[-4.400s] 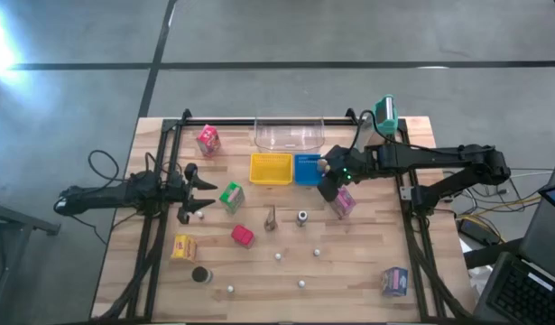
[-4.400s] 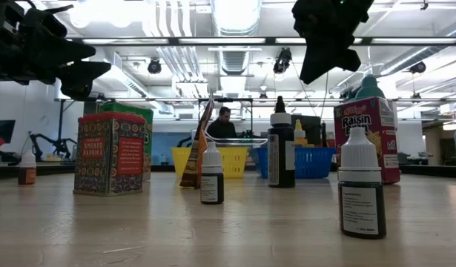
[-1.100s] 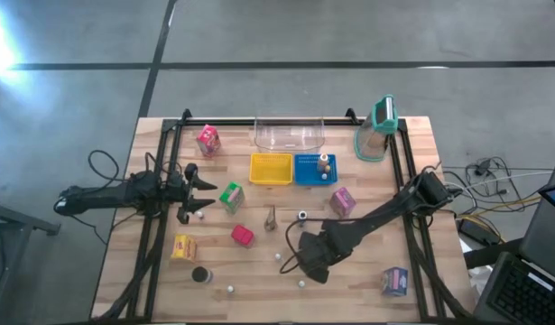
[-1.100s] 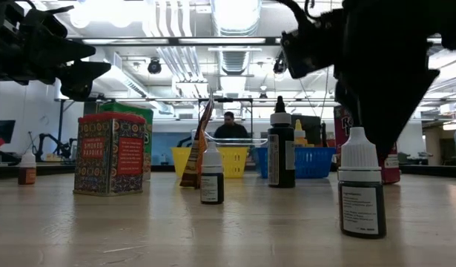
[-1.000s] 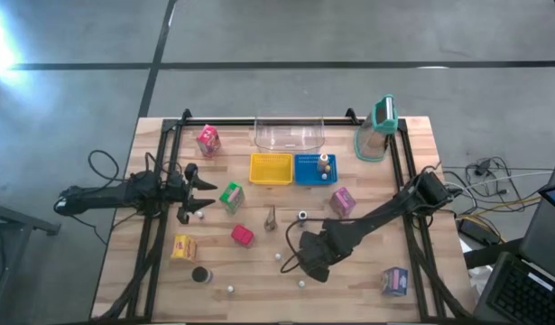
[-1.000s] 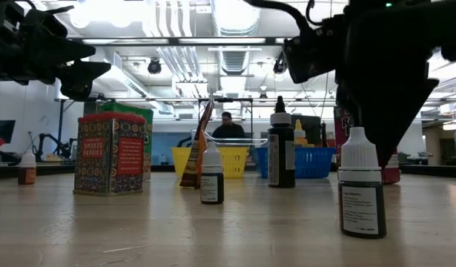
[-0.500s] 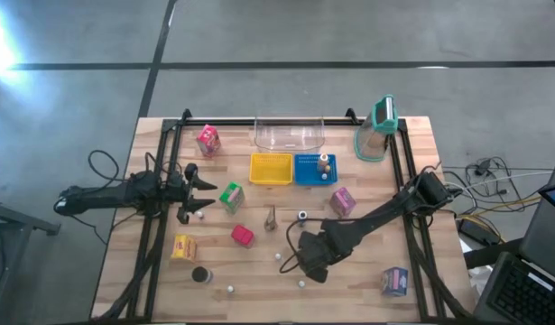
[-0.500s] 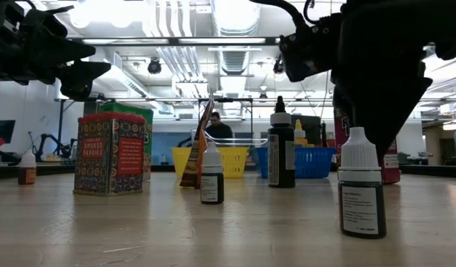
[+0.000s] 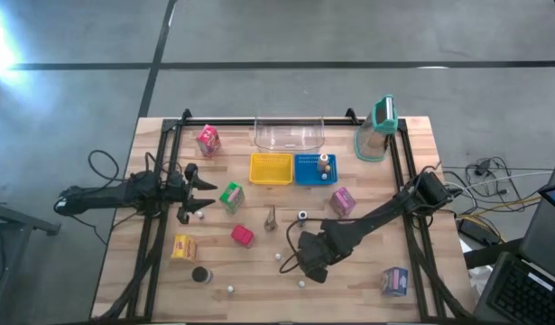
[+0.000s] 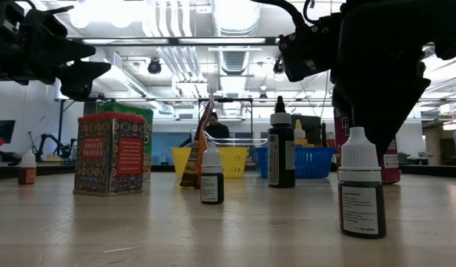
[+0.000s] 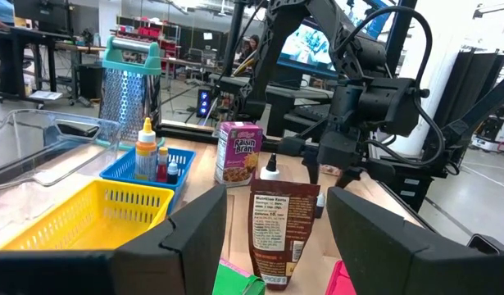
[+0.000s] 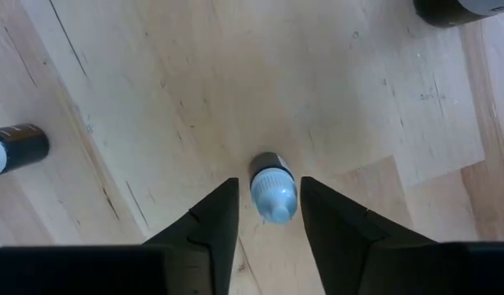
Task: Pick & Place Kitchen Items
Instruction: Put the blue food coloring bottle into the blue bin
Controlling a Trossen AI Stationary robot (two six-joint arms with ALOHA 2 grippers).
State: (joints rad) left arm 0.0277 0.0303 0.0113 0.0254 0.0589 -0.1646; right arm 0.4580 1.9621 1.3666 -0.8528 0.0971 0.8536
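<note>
**Right tool straddling a dropper bottle**

Near the front of the wooden tabletop, my right tool points straight down over a small dark dropper bottle with a white cap. That bottle stands upright between the two fingers, with a gap showing on each side, so I read the tool as released, not yet gripping. From above, the right arm hides this bottle. Other kitchen items stand loose nearby: another small dark bottle and a red spice tin. Back by the far edge sit the yellow basket and the blue basket, a little bottle inside the blue one. My left tool hangs above the tabletop's left side, fingers spread, holding nothing.
</note>
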